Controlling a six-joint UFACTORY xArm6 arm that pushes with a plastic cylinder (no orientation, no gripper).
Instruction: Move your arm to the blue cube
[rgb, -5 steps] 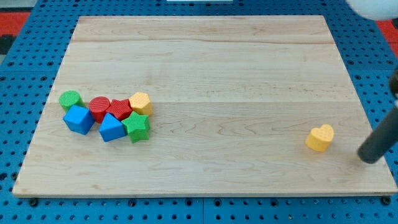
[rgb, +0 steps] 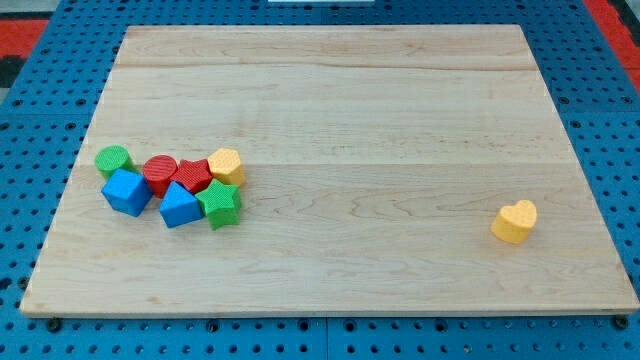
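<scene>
The blue cube (rgb: 126, 192) lies at the left of the wooden board (rgb: 330, 110), at the left end of a tight cluster of blocks. Touching or close to it are a green cylinder (rgb: 113, 159), a red cylinder (rgb: 159, 173), a red star (rgb: 192, 175), a yellow hexagon (rgb: 226, 164), a second blue block (rgb: 180, 205) and a green star (rgb: 220, 204). My rod and its tip do not show in the camera view.
A yellow heart (rgb: 515, 221) lies alone near the board's lower right. The board rests on a blue perforated table (rgb: 30, 180), with red patches at the top corners.
The rod, which stood at the view's right edge beside the yellow heart, has left the view. No block has moved.
</scene>
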